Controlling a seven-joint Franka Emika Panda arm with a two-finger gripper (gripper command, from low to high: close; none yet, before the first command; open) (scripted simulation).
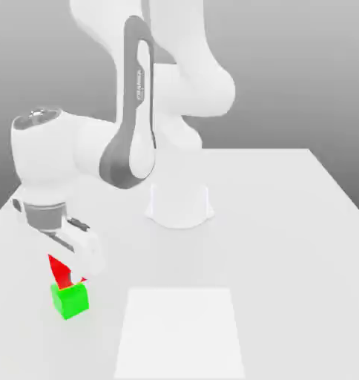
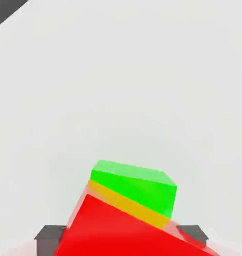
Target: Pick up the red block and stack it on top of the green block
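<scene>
Gripper [image 1: 70,273] is positioned near the desk's [image 1: 286,223] edge on the exterior view's left, pointing down over the two blocks. Its dark fingertips [image 2: 50,235] flank the red block [image 1: 58,271] on either side; whether they press on it or stand slightly clear cannot be told. The red block sits tilted (one corner raised), its lower part resting on top of the green block [image 1: 70,300]. The green block sits flat on the desk. A paler square patch [image 1: 181,334] lies well apart, near the front edge.
</scene>
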